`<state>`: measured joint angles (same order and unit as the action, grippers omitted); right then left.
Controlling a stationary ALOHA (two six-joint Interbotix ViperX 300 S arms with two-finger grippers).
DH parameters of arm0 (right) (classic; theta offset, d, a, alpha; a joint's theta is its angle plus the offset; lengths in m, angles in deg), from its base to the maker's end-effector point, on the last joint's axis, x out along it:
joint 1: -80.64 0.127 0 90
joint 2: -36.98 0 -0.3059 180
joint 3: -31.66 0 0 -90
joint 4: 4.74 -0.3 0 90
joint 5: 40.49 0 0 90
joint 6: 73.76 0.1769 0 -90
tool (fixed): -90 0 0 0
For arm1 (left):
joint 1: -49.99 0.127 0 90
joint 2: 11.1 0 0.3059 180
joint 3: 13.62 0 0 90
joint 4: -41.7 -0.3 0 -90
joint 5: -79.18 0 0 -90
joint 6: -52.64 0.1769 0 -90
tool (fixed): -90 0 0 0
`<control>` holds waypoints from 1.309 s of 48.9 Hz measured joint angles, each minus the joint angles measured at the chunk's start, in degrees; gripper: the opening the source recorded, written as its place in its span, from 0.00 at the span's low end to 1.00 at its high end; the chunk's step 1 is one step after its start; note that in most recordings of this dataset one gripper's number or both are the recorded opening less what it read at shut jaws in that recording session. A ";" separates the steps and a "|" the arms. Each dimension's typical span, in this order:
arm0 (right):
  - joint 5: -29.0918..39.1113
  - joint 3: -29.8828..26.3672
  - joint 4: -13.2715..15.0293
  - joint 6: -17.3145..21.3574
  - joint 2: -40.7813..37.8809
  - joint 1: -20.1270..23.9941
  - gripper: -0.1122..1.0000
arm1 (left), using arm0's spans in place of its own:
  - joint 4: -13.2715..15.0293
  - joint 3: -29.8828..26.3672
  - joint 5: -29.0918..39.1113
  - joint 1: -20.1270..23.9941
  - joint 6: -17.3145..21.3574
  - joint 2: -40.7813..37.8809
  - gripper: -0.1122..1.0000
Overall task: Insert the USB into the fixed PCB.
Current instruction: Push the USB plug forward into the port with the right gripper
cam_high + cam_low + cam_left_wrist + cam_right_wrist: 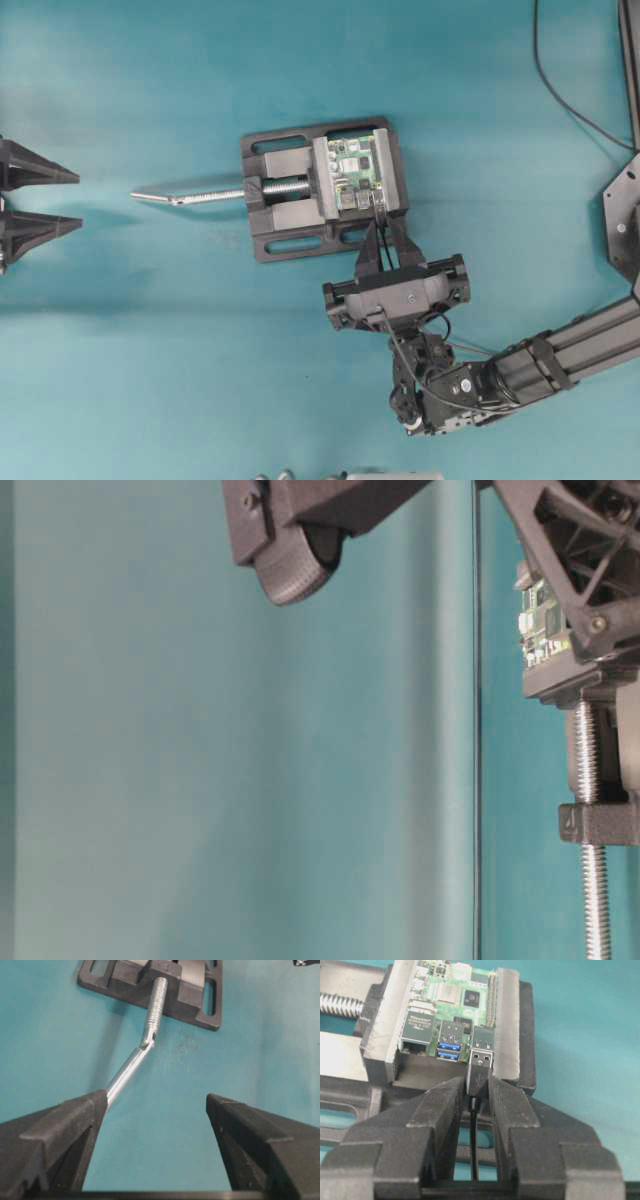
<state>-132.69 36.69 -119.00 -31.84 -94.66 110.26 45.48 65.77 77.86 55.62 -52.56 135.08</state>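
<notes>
The green fixed PCB is clamped in a black vise at the table's middle. My right gripper is shut on the USB, its black plug pinched between the fingertips. The silver tip points at the PCB's right-hand port and sits just at its mouth. The thin black cable runs back between the fingers. My left gripper stands wide open at the far left, holding nothing. In the table-level view the PCB shows at a slant.
The vise's silver screw rod with bent handle sticks out to the left, its end near my left gripper's fingertip. A black cable lies at the back right. Small objects sit at the front edge.
</notes>
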 measured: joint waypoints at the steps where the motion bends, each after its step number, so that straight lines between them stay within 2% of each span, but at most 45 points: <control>1: 0.09 -0.09 0.00 0.00 0.00 -0.09 0.29 | 0.00 0.00 0.00 0.00 0.00 0.00 0.96; 49: 0.18 0.88 0.00 -0.70 0.00 -0.18 0.29 | 0.00 0.00 0.00 0.00 0.00 0.00 0.96; 64: 0.00 1.05 0.00 -3.43 0.09 -0.18 0.29 | 0.00 0.00 0.00 0.00 0.00 0.00 0.96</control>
<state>-132.69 37.75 -119.00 -35.27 -94.57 110.08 45.48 65.77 77.86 55.62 -52.56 135.08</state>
